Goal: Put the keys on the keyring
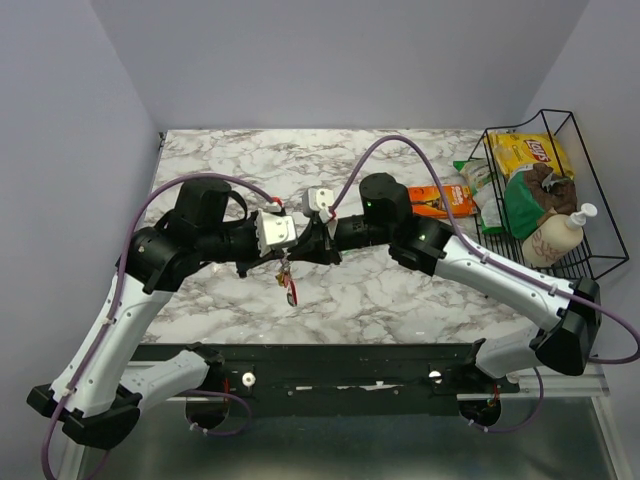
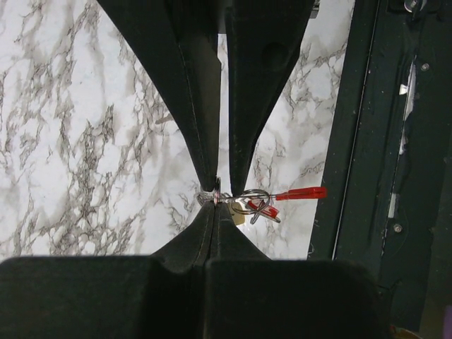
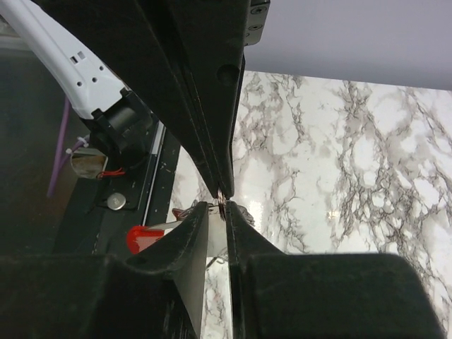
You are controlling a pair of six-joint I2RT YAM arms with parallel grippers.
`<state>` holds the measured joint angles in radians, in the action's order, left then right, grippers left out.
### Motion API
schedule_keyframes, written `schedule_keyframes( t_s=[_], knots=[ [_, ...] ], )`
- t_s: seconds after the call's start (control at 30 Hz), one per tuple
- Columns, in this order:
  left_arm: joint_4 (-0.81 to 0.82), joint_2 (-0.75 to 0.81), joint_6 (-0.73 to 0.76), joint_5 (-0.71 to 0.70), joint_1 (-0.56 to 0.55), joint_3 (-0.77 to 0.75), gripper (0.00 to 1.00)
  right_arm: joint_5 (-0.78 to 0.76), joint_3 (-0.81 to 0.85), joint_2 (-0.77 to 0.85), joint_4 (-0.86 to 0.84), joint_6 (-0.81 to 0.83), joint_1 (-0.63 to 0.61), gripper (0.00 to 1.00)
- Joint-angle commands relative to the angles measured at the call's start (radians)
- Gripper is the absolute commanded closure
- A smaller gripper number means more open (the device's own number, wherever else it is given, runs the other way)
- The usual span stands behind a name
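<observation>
My two grippers meet tip to tip above the middle of the marble table (image 1: pixel 400 290). The left gripper (image 1: pixel 297 246) (image 2: pixel 214 203) is shut on the thin metal keyring (image 2: pixel 252 198). A red-headed key (image 2: pixel 300 193) and other small keys (image 2: pixel 263 209) hang on the ring; they dangle below the grippers in the top view (image 1: pixel 289 284). The right gripper (image 1: pixel 316 244) (image 3: pixel 218 210) has its jaws a narrow gap apart, with the keyring's edge (image 3: pixel 223 200) between them, close to its right-hand finger. The red key head (image 3: pixel 145 237) shows behind its left-hand finger.
A black wire basket (image 1: pixel 600 255) at the right holds chip bags (image 1: pixel 528 153) and a pump bottle (image 1: pixel 555 237). An orange packet (image 1: pixel 441 200) lies beside it. Purple cables (image 1: pixel 400 142) arc over the arms. A black rail (image 1: pixel 330 352) runs along the near edge.
</observation>
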<state>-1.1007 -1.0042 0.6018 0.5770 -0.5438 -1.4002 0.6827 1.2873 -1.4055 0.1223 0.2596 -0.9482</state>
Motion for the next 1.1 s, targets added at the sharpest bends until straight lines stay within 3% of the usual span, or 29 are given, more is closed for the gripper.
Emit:
schedule_keyframes(
  t_s=[0.0, 0.07, 0.1, 0.37, 0.47, 0.5, 0.53, 0.63, 0.77, 1.07],
  knots=[
    [0.047, 0.029, -0.013, 0.044, -0.005, 0.001, 1.00, 0.031, 0.009, -0.023, -0.010, -0.022, -0.006, 0.82],
    [0.056, 0.035, -0.020, 0.047, -0.007, 0.009, 1.00, 0.031, 0.009, -0.026, -0.012, -0.029, -0.006, 0.89],
    [0.059, 0.036, -0.022, 0.050, -0.007, 0.010, 1.00, 0.029, 0.012, -0.033, -0.010, -0.033, -0.007, 0.98],
    [0.151, 0.090, -0.045, 0.038, -0.008, 0.059, 1.00, -0.008, -0.057, 0.020, -0.101, -0.060, -0.007, 0.99],
    [0.244, 0.128, -0.091, 0.032, -0.008, 0.098, 0.82, -0.043, -0.144, 0.083, -0.232, -0.086, -0.006, 0.99],
    [0.275, 0.142, -0.127, 0.032, -0.007, 0.110, 0.68, -0.051, -0.164, 0.098, -0.298, -0.092, -0.006, 0.99],
    [0.306, 0.154, -0.141, 0.034, -0.007, 0.139, 0.61, -0.055, -0.184, 0.111, -0.332, -0.095, -0.006, 0.99],
    [0.465, 0.205, -0.238, 0.047, -0.005, 0.199, 0.47, -0.087, -0.288, 0.167, -0.487, -0.125, -0.006, 0.99],
    [0.675, 0.242, -0.341, 0.125, -0.002, 0.253, 0.44, -0.115, -0.376, 0.224, -0.622, -0.128, -0.007, 0.99],
    [0.951, 0.292, -0.467, 0.371, 0.008, 0.345, 0.43, -0.118, -0.517, 0.342, -0.950, -0.181, -0.004, 0.99]
  ],
)
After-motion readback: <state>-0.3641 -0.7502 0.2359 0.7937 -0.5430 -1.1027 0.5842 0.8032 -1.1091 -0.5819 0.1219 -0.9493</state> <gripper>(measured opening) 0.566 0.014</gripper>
